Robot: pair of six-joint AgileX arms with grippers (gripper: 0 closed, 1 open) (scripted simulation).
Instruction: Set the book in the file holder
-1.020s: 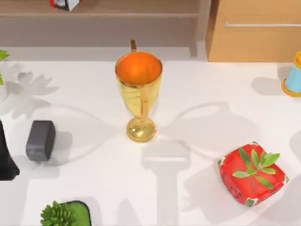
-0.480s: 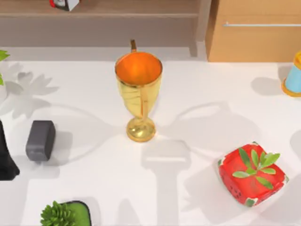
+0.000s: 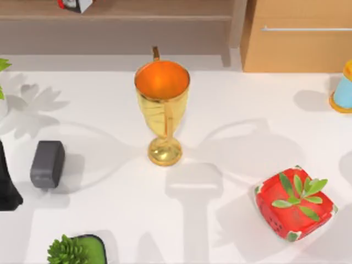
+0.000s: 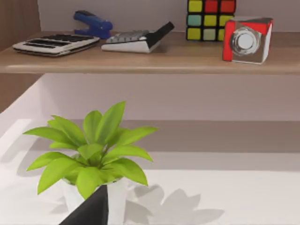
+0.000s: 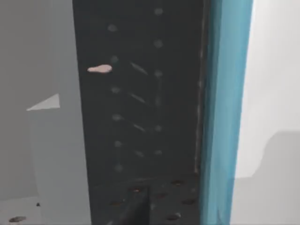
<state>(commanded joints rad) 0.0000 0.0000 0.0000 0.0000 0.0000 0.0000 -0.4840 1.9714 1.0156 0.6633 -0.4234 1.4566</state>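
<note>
- Blue cover edge of the book (image 5: 227, 108) stands against the dark perforated wall of the file holder (image 5: 140, 108) in the right wrist view.
- Risk, I judge: the book tips or catches on the wall if released askew.
- Whether either hand is wide or narrow, I cannot tell.
- Against the earlier frames, the gold cup (image 3: 162, 104) at bench centre and the red box (image 3: 295, 202) at 4 o'clock sit unchanged.

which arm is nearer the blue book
Right, judging by the wrist views. The right arm's camera sits close to the book, its light blue edge beside a dark perforated panel; the left arm's faces a potted plant and a shelf.
</note>
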